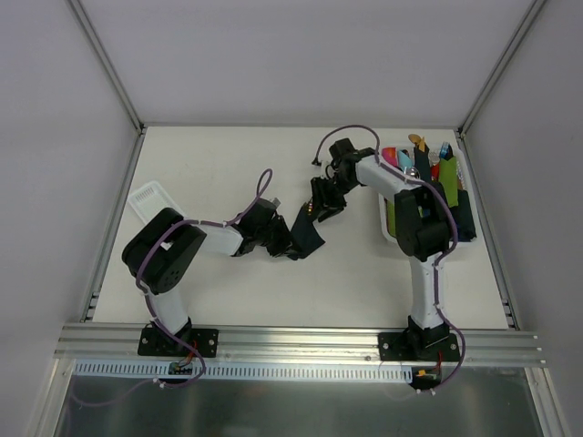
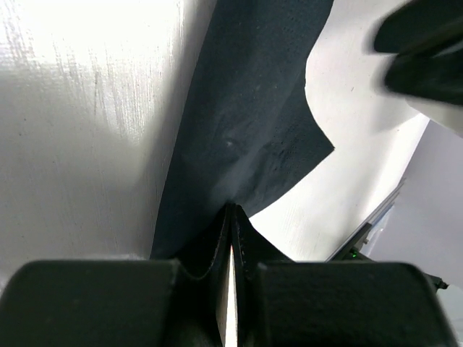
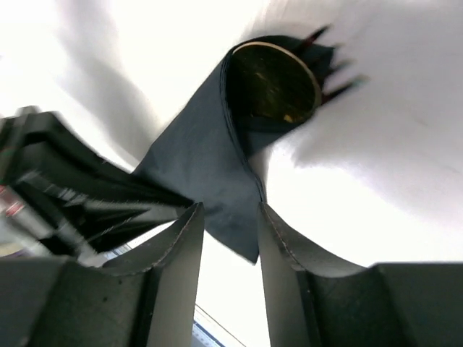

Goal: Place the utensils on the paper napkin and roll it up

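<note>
The paper napkin (image 1: 308,233) is a dark navy sheet wrapped loosely into a roll mid-table, between my two grippers. My left gripper (image 1: 288,248) is shut on its near edge; in the left wrist view the jaws (image 2: 233,211) pinch the sheet (image 2: 239,123). My right gripper (image 1: 321,211) is open. In the right wrist view its fingers (image 3: 228,217) stand apart on either side of a free corner of the napkin (image 3: 210,173). The utensils poke out of the far end of the wrap: the gold spoon bowl (image 3: 275,83) and the dark fork tines (image 3: 338,71).
A white tray (image 1: 386,235) at the right holds green, pink and dark rolled bundles with cutlery tips. A white ridged lid (image 1: 150,200) lies at the left. A metal rail (image 1: 291,341) runs along the near edge.
</note>
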